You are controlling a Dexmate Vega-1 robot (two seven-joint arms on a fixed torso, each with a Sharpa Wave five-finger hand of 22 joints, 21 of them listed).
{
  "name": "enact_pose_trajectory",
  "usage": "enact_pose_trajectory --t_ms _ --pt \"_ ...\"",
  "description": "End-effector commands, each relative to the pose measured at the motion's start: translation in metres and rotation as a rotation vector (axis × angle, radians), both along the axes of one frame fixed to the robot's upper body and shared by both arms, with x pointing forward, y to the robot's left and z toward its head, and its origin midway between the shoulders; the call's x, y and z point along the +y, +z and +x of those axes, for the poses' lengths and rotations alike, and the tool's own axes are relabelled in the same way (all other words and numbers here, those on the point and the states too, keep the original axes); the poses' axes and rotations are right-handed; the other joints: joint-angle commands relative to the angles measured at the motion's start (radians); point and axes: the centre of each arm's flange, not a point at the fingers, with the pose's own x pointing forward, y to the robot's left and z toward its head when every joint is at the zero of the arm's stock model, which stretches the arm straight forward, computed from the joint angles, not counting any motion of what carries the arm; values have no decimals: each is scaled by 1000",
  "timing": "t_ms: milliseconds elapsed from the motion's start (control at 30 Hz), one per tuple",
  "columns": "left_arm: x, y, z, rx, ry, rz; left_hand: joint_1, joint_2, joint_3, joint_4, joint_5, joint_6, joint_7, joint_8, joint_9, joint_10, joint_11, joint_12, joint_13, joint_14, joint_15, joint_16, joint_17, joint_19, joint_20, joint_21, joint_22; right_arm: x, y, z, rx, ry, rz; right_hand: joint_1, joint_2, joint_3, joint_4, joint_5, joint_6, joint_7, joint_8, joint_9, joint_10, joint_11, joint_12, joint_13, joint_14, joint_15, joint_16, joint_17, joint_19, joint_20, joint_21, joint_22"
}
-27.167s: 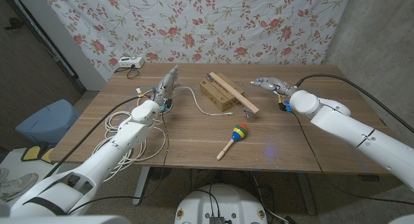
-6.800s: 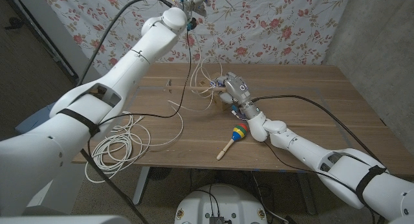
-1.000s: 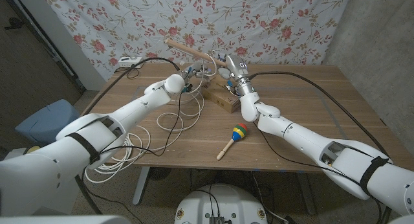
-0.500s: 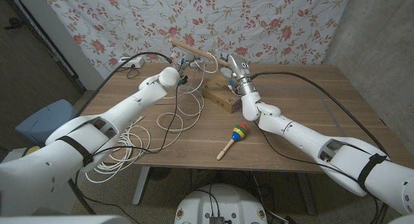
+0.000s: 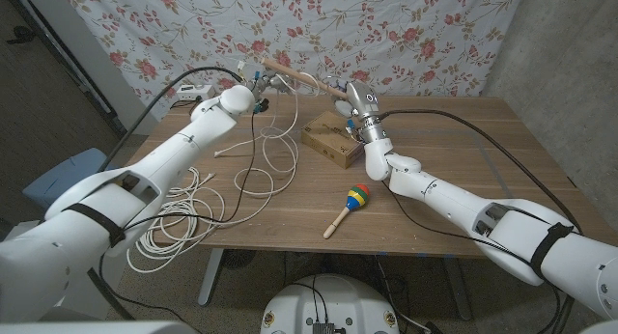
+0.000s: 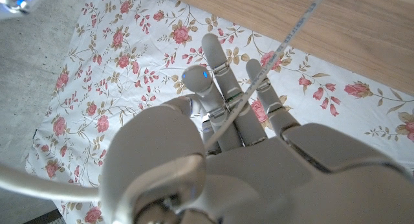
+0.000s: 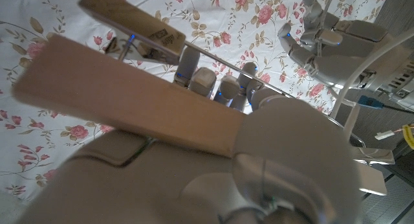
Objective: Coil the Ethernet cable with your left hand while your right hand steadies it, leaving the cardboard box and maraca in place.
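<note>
The left hand (image 5: 253,83) has lifted the thin white Ethernet cable (image 5: 273,153) higher, pinching it; the right hand (image 5: 340,87) grips a long wooden clip-stick (image 5: 294,76), so coiling continues

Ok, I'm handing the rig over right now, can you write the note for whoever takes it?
Left robot hand: raised over the table's far side, Ethernet cable running through its fingers.
Right robot hand: raised beside it, gripping a wooden slat, not the cable.
Cardboard box and maraca lie on the table.
Done: little; the cable lies in loose loops toward the table's left edge.
Left: free the right robot hand, steady the cable, coil it.
</note>
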Motion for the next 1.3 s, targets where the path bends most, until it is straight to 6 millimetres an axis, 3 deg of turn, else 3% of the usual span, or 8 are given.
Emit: enact_pose_trajectory --t_ms 33,300,800,1000,1300 --pt "8 42 -36 24 -17 76 -6 -2 15 -1 -5 97 88 51 0 -4 -5 11 6 15 -23 9 29 8 2 3 2 -10 -6 15 -25 -79 -10 -38 42 38 30 5 11 4 5 2 7 -2 0 -1 -1 -90 6 3 -5 -104 -1 2" --pt "8 62 -53 76 16 169 -8 -4 27 -4 -12 97 92 51 0 0 -14 4 -17 16 -25 16 74 11 1 13 4 -14 -8 24 -30 -129 -23 -39 42 38 30 6 7 4 7 2 3 -4 7 12 -3 -90 5 3 -8 -104 -3 2" --pt "0 119 -97 209 160 376 -6 -7 46 -9 -20 98 92 42 -16 -8 -24 24 9 27 -23 25 122 20 5 23 2 -20 -30 47 23 -284 -69 -42 41 38 30 6 5 -1 10 -1 3 -3 3 5 -7 -90 4 3 -10 -105 -6 2" --pt "-7 131 -102 234 183 373 -5 -7 52 -11 -22 102 93 39 -24 -8 -29 25 8 32 -23 28 136 26 5 27 1 -15 -33 43 -4 -272 -74 -42 41 38 30 7 6 -1 10 -4 5 -4 -7 -9 -8 -90 4 3 -10 -104 -7 2" --pt "-27 142 -98 218 230 355 -1 -11 77 -17 -33 109 98 33 -37 -2 -32 31 9 52 -17 41 182 64 14 38 -4 8 -28 21 -108 -173 -100 -44 41 37 30 7 4 -2 12 -3 9 -4 -8 -9 -9 -90 4 3 -11 -105 -8 2"
